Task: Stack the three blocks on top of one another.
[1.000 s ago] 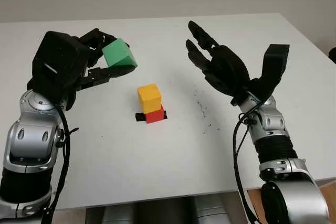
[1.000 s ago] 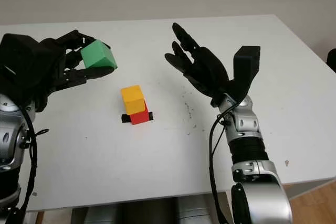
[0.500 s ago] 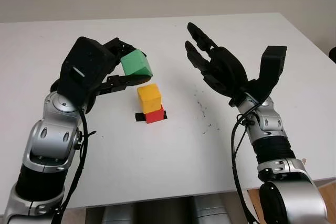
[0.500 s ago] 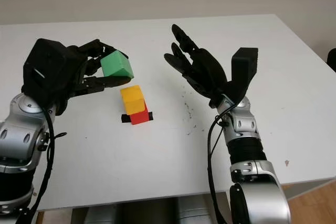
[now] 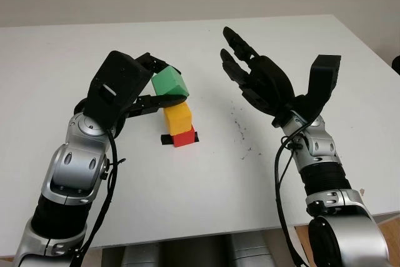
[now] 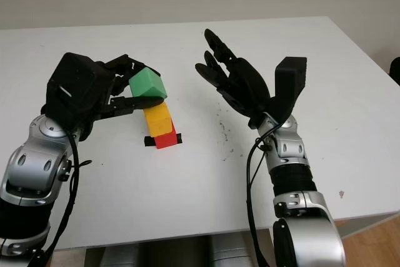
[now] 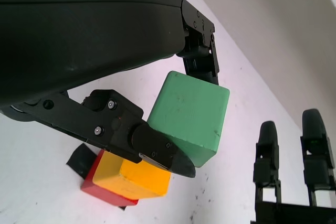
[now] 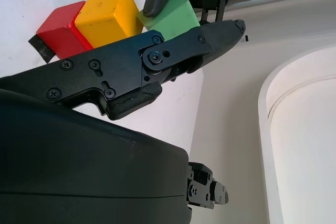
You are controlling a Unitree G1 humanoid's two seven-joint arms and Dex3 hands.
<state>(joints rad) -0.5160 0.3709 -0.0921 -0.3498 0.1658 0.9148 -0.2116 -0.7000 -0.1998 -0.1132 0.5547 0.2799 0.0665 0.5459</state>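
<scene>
The left hand [image 5: 147, 89] grips the green cube block [image 5: 169, 84] tilted, right above the yellow cube block [image 5: 178, 115] stacked on the red cube block [image 5: 185, 137]; the right hand [image 5: 259, 82] hovers open nearby.

Left hand [image 5: 147, 89]: moved in from table's left side toward centre.
Green block [image 5: 169, 84]: carried along, now just above yellow block [image 5: 177, 115], tilted.

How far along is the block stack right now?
Done: the yellow block sits on the red block, on the white table. In hand: the left hand grips the green block, tilted, at the yellow block's top; contact is unclear. Left: level it, seat it and release. The right hand is open, raised to the stack's right.
</scene>
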